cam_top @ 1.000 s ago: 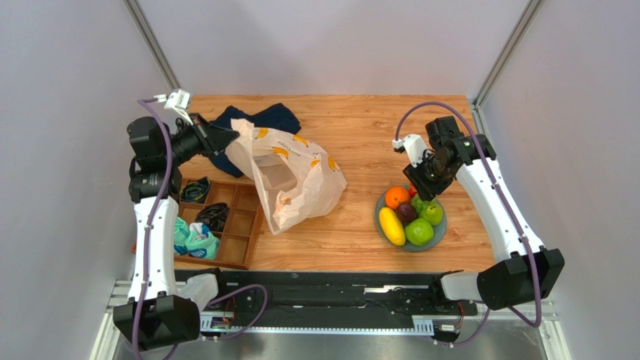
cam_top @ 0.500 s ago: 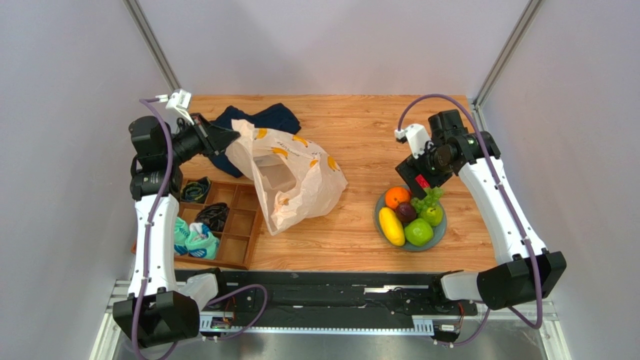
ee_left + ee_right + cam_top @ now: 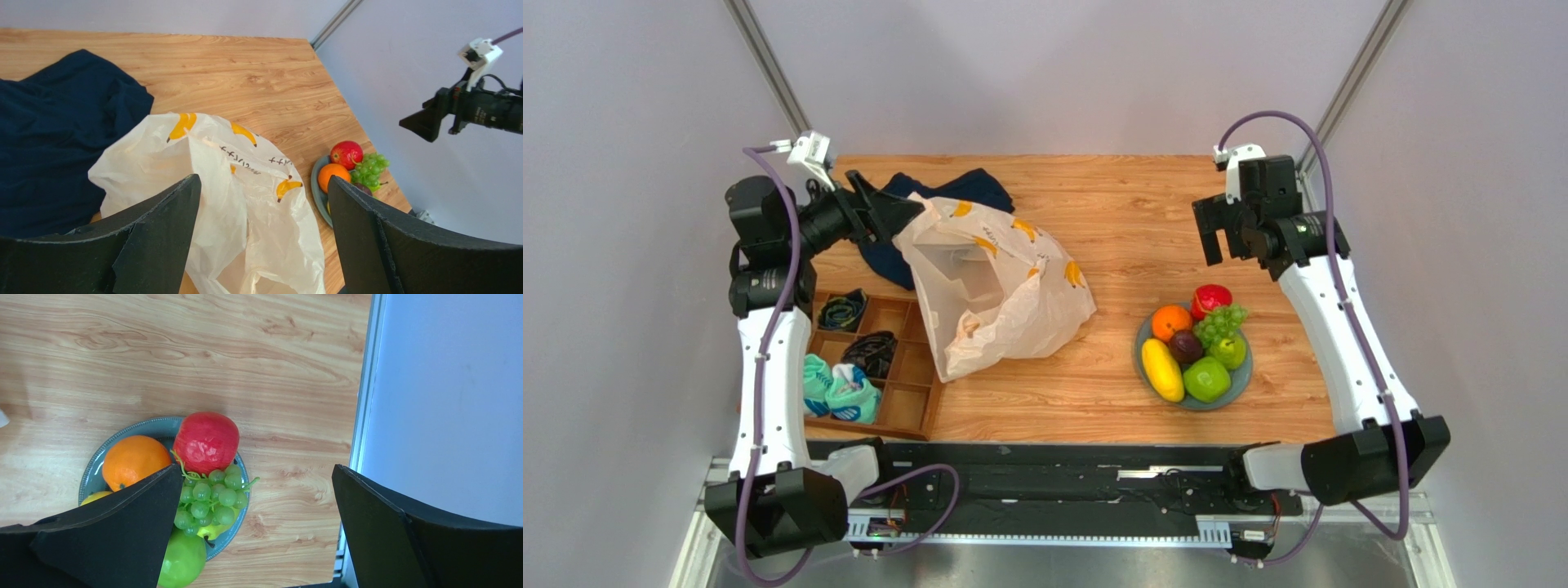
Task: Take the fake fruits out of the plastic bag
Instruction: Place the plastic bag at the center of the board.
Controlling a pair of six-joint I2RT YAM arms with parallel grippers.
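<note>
The plate (image 3: 92, 471) at right holds a touching heap: red apple (image 3: 1211, 299), orange (image 3: 1171, 322), grapes (image 3: 1220, 325), banana (image 3: 1162, 369), plum (image 3: 1187, 347) and green apples (image 3: 1208, 379). The bag (image 3: 995, 288) lies crumpled left of centre. Through its film I can't tell whether it holds anything. My left gripper (image 3: 879, 211) is at the bag's far-left edge, fingers spread wide with film between them and, as far as I can see, clamping nothing. My right gripper (image 3: 1210, 233) hangs over the table (image 3: 1112, 221) behind the plate, fingers apart and empty. The tray (image 3: 918, 364) at near left holds teal socks (image 3: 830, 390) and two dark bundles. A navy cloth (image 3: 940, 196) lies behind the bag. The table is wood, the walls grey.
</note>
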